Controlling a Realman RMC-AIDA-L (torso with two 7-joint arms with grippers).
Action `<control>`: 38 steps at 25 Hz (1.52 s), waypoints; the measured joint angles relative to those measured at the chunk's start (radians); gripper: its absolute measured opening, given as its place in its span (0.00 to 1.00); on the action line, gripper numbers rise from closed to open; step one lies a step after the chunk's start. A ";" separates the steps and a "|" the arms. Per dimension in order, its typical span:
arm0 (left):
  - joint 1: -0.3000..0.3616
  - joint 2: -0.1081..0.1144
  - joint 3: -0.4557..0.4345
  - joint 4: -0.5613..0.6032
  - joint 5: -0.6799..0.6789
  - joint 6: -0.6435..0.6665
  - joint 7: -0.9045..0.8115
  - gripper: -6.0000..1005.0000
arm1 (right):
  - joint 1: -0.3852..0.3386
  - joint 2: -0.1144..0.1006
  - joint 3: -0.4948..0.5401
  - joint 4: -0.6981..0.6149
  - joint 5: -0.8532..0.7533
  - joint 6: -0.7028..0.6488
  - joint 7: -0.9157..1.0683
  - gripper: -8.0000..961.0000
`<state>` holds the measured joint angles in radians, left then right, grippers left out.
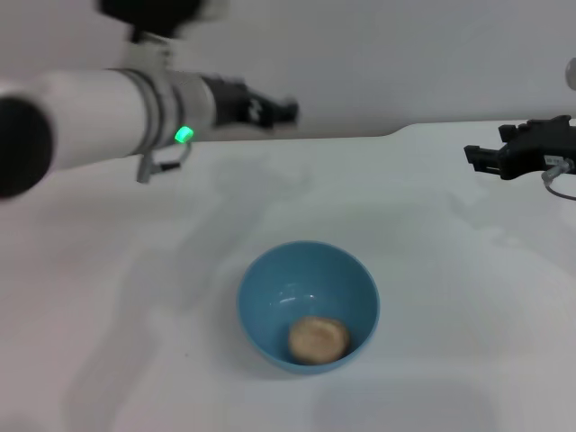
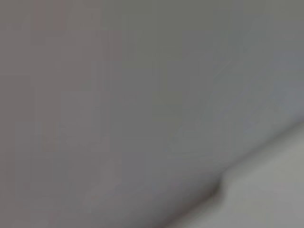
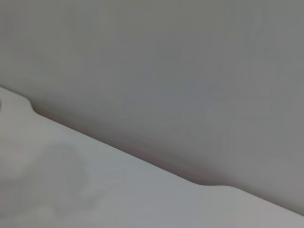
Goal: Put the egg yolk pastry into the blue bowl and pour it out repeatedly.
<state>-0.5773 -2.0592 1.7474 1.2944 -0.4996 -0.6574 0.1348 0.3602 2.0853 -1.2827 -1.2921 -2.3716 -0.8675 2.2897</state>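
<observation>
The blue bowl (image 1: 308,304) stands upright on the white table, near the front centre in the head view. The egg yolk pastry (image 1: 319,339), a small tan ball, lies inside it against the near wall. My left gripper (image 1: 281,112) hangs high at the back, above and behind the bowl, at the end of the white arm reaching in from the left. My right gripper (image 1: 477,155) is off at the right edge, well away from the bowl. Neither holds anything that I can see. Both wrist views show only wall and table edge.
The white table (image 1: 135,297) spreads around the bowl on all sides. Its back edge, with a small step (image 1: 396,133), meets a grey wall. The left arm's shadow falls across the table's left half.
</observation>
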 joint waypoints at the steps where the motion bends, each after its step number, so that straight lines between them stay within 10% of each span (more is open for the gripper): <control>1: 0.053 0.000 0.001 0.009 -0.003 0.107 0.000 0.75 | -0.002 0.000 -0.001 0.009 0.000 0.014 -0.001 0.56; 8: 0.376 0.001 0.098 -0.036 -0.010 0.825 -0.006 0.75 | -0.039 0.001 -0.056 0.078 0.041 0.196 -0.009 0.56; 16: 0.430 -0.003 0.221 -0.317 -0.012 1.423 -0.012 0.75 | -0.095 0.004 -0.210 0.124 0.198 0.467 -0.122 0.56; 38: 0.369 -0.008 0.236 -0.666 -0.014 1.691 -0.184 0.74 | -0.089 0.002 -0.950 0.637 0.205 1.662 0.277 0.56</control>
<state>-0.2084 -2.0673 1.9836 0.6283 -0.5139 1.0331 -0.0490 0.2715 2.0872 -2.2331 -0.6546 -2.1667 0.7942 2.5670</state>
